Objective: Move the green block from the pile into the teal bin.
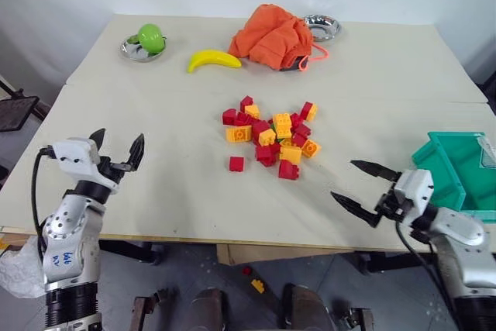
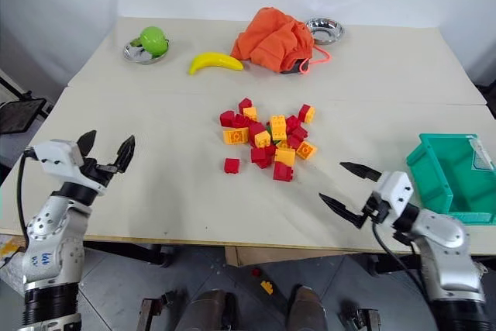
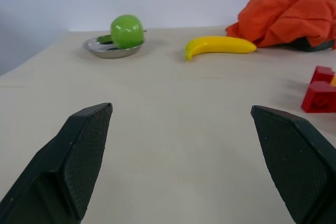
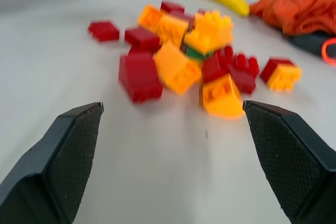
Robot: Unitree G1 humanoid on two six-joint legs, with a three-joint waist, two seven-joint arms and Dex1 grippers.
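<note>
The pile (image 1: pixel 271 137) of red and orange-yellow bricks lies at mid-table. A sliver of the green block (image 4: pixel 197 53) peeks out between an orange brick and a red one, mostly buried inside the pile. The teal bin (image 1: pixel 457 168) stands at the table's right edge. My right gripper (image 1: pixel 343 179) hovers open between the bin and the pile, pointing at the bricks with nothing between its fingers. Near the front left corner, my left gripper (image 1: pixel 118 145) is open and empty, well away from the pile.
A green apple (image 1: pixel 151 36) rests in a metal bowl (image 1: pixel 133 52) at the back left, with a banana (image 1: pixel 213 60) beside it. An orange cloth bag (image 1: pixel 271 36) and a second bowl (image 1: pixel 322 27) sit behind the pile. One red brick (image 1: pixel 236 163) lies apart.
</note>
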